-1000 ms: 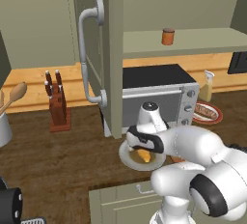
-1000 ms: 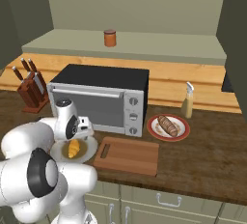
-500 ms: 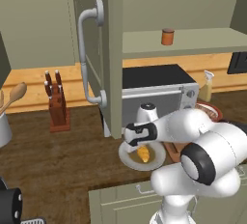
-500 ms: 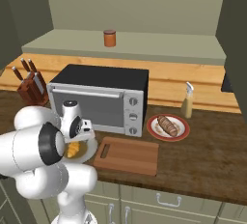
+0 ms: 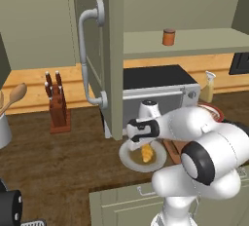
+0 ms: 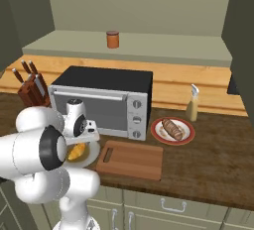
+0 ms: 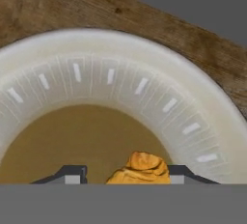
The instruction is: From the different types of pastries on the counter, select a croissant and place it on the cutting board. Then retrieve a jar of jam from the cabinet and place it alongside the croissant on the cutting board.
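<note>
Gripper [image 7: 124, 172] low over round plate [image 7: 193, 117], fingers apart w/ croissant [image 7: 140, 169] between the 2 tips; can't tell if pads touch it. Croissant [image 5: 147, 155] lies on plate [image 5: 127, 158] on counter [image 5: 58, 157] in front of oven [image 6: 106, 100]. Board [image 6: 133, 158] just right of plate, bare. Jar [image 6: 112, 39] on cabinet shelf [image 6: 163, 45], door [image 5: 97, 49] open. Other pastry [image 6: 172, 128] on red-rimmed plate [image 6: 158, 136].

Croissant [image 6: 77, 151] on plate [image 6: 93, 158], left of the cutting board [image 6: 131, 159]; jar [image 6: 112, 39] on the shelf [image 6: 149, 45] above
</note>
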